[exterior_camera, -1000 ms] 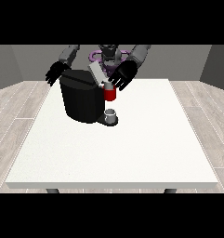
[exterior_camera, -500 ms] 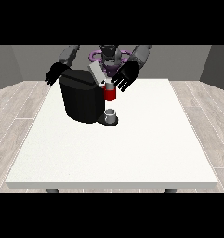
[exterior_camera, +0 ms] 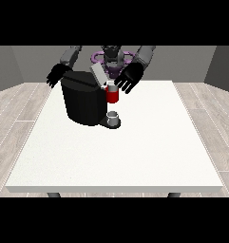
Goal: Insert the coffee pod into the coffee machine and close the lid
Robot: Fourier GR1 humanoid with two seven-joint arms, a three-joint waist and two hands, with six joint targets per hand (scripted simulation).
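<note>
White surface [exterior_camera: 135,156], coffee machine [exterior_camera: 85,102] with lid [exterior_camera: 98,74] up. Hand at the view's right [exterior_camera: 128,79] hovers open, holding nothing; the other hand [exterior_camera: 55,76] is open too. Pod looks seated, so closing's next.

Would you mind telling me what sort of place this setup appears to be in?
Probably a plain indoor test room: a large white table on a wood-plank floor, grey walls, and only a black coffee machine on the table.
</note>
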